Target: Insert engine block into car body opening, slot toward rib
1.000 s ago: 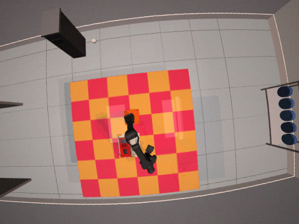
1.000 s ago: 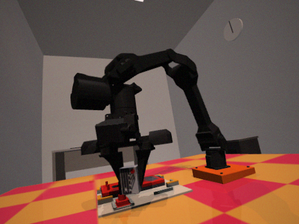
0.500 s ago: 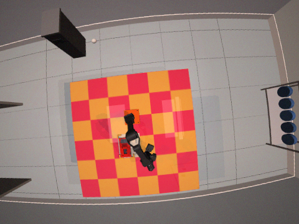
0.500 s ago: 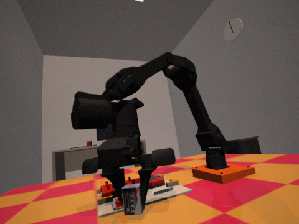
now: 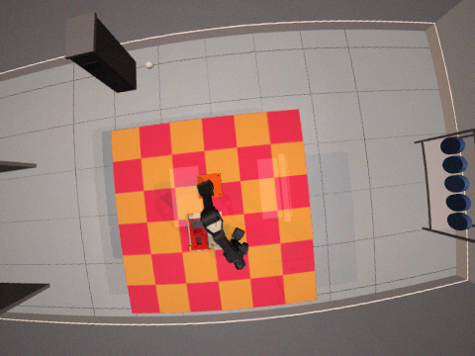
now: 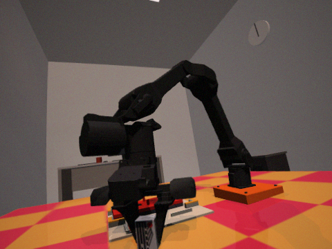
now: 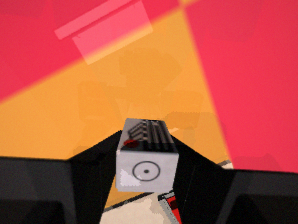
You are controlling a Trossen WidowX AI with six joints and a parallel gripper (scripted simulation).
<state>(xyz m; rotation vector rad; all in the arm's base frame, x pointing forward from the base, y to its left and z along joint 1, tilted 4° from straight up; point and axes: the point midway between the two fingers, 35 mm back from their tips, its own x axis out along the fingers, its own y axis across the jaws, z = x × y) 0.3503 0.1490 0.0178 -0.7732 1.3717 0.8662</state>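
Note:
My gripper (image 6: 146,226) (image 7: 144,136) is shut on the engine block (image 6: 146,229) (image 7: 146,171), a pale grey block with dark slots and a red spot on its slotted side. Its plain end with a ringed dot faces the wrist camera. The red car body (image 5: 199,241) (image 6: 174,203) (image 7: 173,204) is on a white base board (image 6: 204,210) (image 7: 131,214). In the exterior view the block is in front of the board; in the wrist view it is beyond the board's edge. The opening and rib cannot be made out, and the height of the block is unclear.
The arm's orange base plate (image 5: 216,192) (image 6: 254,194) is on the red and orange checkered surface (image 5: 284,129) (image 6: 290,225) (image 7: 260,60). The arm passes above the board and hides part of it in the top view.

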